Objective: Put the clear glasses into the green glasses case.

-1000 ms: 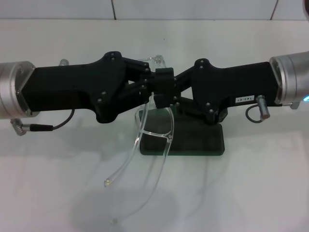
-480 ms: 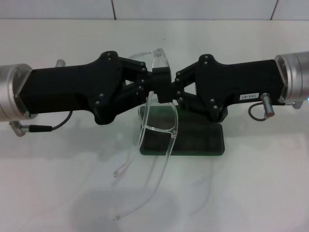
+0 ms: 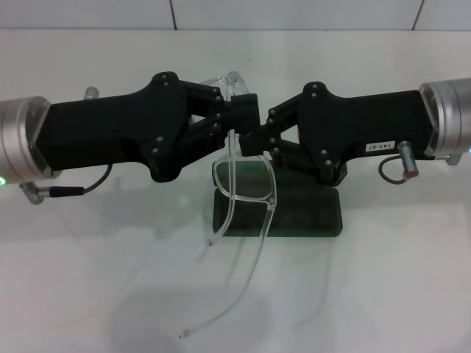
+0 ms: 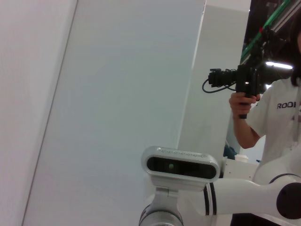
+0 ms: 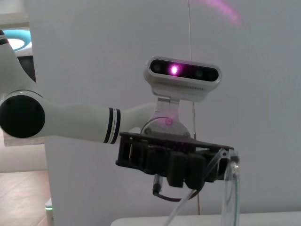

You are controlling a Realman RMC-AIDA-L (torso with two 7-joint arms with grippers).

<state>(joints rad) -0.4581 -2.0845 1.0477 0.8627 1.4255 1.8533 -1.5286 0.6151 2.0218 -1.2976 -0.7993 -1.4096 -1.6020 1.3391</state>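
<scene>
Holding the clear glasses [image 3: 243, 187] up between us, our left gripper [image 3: 237, 112] and right gripper [image 3: 254, 140] meet tip to tip above the green glasses case [image 3: 294, 213], each set of fingers pinching the frame. The glasses hang on end, long axis near vertical, both arms unfolded and trailing down toward us over the white counter [image 3: 383, 294]. The case sits open just below and behind them, so we judge its lid needs no opening first.

I see left claw [image 3: 234, 112] matte black, screw-studded, thin black cable | right claw [image 3: 254, 140] black, small white label | silver wrist cuffs | white arm, black bands
</scene>
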